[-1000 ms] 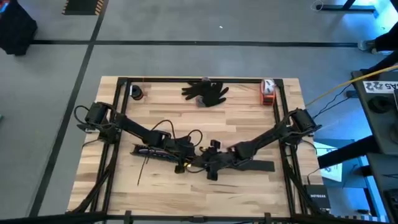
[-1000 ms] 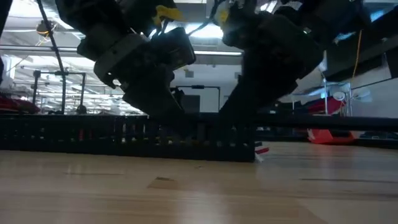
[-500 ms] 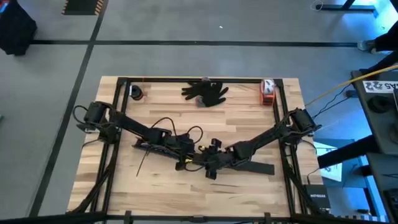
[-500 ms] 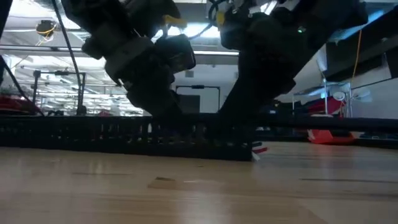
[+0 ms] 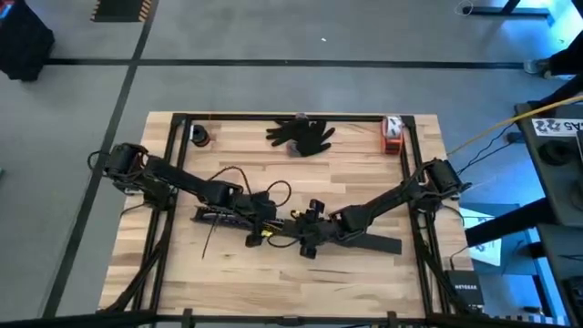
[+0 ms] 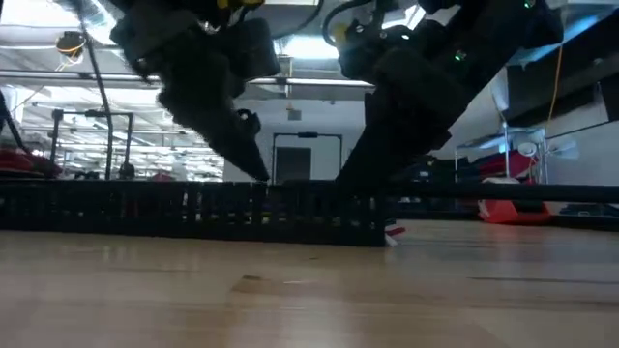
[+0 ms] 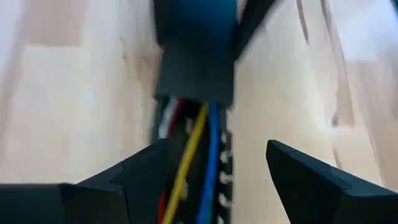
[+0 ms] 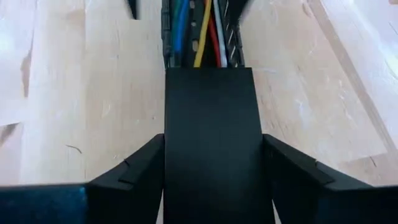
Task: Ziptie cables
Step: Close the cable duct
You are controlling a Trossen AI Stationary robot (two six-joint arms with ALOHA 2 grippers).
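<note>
The cables (image 7: 186,155), yellow, blue, red and white, lie side by side in a long black slotted bar (image 5: 228,219) that runs across the middle of the table. A flat black cover (image 8: 211,124) closes the bar's right part, and the cables (image 8: 202,31) come out from under it. My left gripper (image 7: 214,180) is open and straddles the bar left of the cover's end (image 7: 193,62). My right gripper (image 8: 211,180) is shut on the cover. In the low view both grippers reach down to the bar (image 6: 193,208). My left gripper has one finger (image 7: 140,177) close against the bar's side, but I cannot tell whether it touches. My right gripper pinches the cover's two long edges (image 8: 171,155) between its two fingers. The fingers slant down from the table's right and lie along the cover, which rests on the bar.
A black glove (image 5: 302,135) lies at the far edge, a small red and white thing (image 5: 392,132) at the far right, a dark round thing (image 5: 200,137) at the far left. A thin dark strip (image 5: 208,241) lies near the bar's left end. Black frame rails (image 5: 173,182) border the table.
My left gripper has drawn back toward the table's left edge along the bar and has risen a little. The bar has slid slightly toward the left. My right gripper has kept its hold.
</note>
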